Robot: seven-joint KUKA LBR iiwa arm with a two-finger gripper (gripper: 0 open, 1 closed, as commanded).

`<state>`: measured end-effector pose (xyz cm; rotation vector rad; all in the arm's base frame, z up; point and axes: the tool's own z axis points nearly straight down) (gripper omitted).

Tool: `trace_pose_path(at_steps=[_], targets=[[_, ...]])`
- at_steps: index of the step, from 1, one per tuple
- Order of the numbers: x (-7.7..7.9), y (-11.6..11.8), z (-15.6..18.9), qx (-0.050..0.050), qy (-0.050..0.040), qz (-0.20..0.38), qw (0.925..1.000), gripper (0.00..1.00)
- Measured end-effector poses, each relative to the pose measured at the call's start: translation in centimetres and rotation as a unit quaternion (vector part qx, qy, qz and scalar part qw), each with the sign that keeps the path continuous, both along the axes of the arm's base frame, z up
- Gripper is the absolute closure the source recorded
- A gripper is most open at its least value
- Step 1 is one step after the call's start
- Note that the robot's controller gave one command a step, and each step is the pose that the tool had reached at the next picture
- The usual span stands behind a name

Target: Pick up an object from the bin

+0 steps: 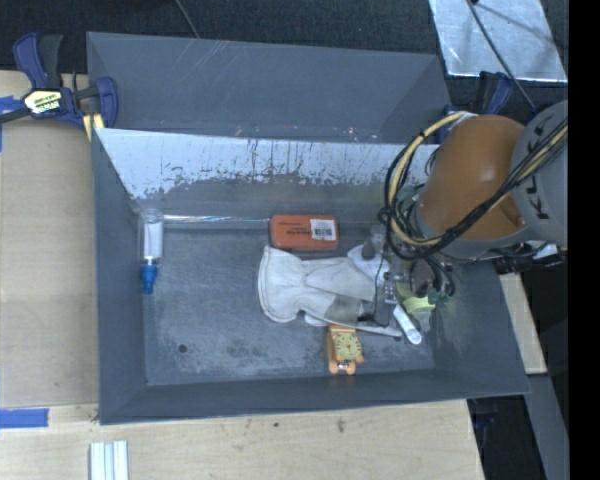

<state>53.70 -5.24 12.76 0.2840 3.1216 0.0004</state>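
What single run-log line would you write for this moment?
gripper: at right end of white glove | nearby: orange block, small yellow toy | left side: blue-capped tube | grasp: cannot tell

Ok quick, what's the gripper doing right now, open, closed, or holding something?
Gripper: open or closed cannot be told; it is at the right end of the white glove.
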Motion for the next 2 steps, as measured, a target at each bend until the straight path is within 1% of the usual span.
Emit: trace_pose_path(at_steps=[1, 2], targets=[[0.6, 0.1, -4.0, 0.0, 0.0025, -0.019, 0.9998, 0.0], [4.2, 1.6, -5.2, -0.001, -0.005, -0.026, 0.9996, 1.0]])
